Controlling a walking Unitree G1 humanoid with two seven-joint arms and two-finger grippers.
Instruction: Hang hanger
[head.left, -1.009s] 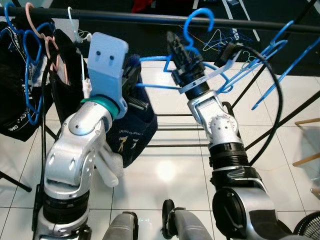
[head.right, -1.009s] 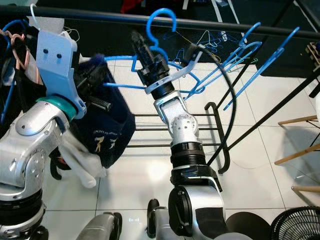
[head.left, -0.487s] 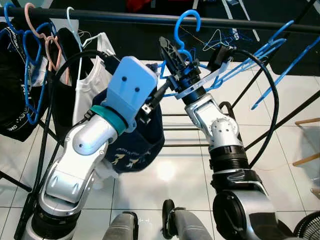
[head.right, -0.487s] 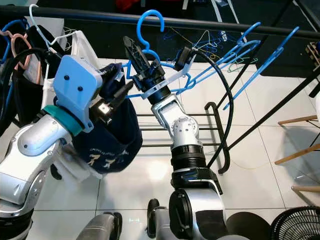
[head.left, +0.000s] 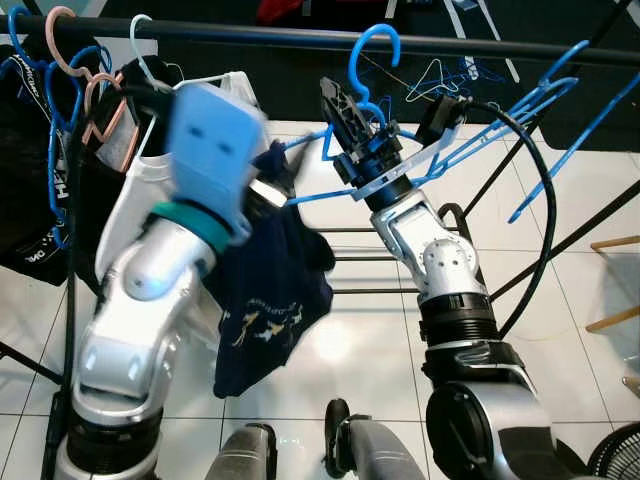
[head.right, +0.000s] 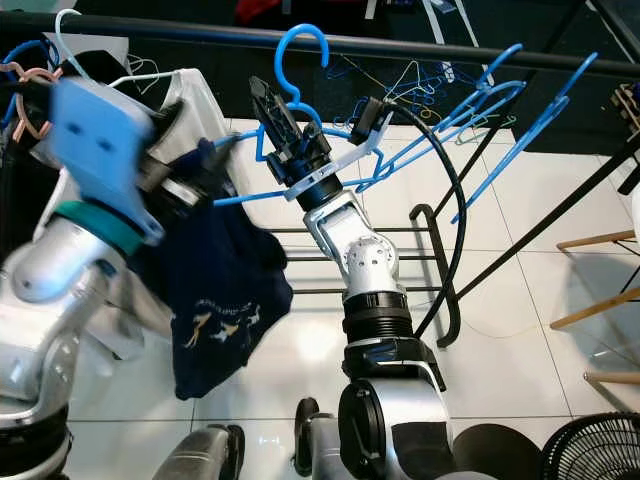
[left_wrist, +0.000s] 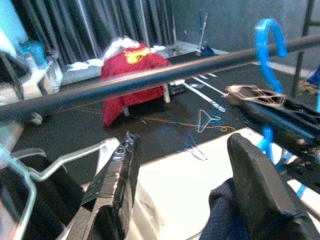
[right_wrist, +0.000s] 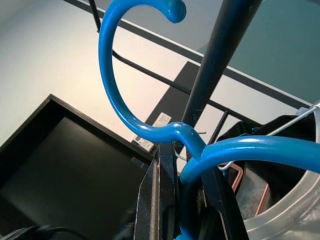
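**A:** In the left eye view, where is the blue hanger?

**B:** Upper centre of the frame, its hook raised beside the black rail but apparently not over it. The right tool is clenched on the neck just under the hook. A dark navy garment droops from the hanger at centre-left, partly behind the blurred left arm.

**A:** How will it handle?

**B:** I'd judge the plastic light and stiff, somewhat slippery; the soft cloth drags one side down, so the neck is the sound place to hold.

**A:** The right eye view?

**B:** Same scene; a white garment already hangs on the rail at upper left.

**A:** The left wrist view?

**B:** The left tool stands spread, grasping nothing, with navy cloth by one finger.

**A:** The right wrist view?

**B:** The hook curls beside the rail, fingers pinching the neck. No containers anywhere.
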